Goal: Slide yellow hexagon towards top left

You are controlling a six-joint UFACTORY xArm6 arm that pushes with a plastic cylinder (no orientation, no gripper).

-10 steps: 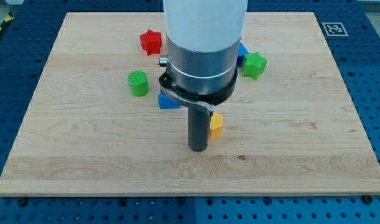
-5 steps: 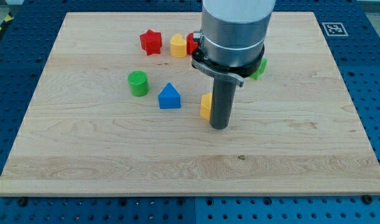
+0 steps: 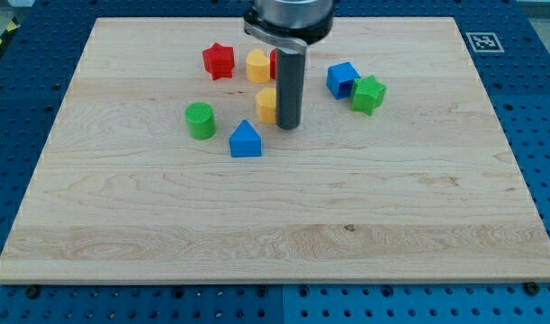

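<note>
You will find the small yellow hexagonal block (image 3: 267, 104) lying flat on the pale wooden worktop (image 3: 121, 207), in the upper middle of the view. Only its left portion shows; its right side is hidden behind the dark rod. Its top face is lighter yellow, its side orange-yellow.

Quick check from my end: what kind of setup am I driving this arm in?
Most likely a lab bench rig: a wooden board on a blue perforated table, with a fiducial marker in its corner. My tip sits beside the yellow hexagon.
</note>
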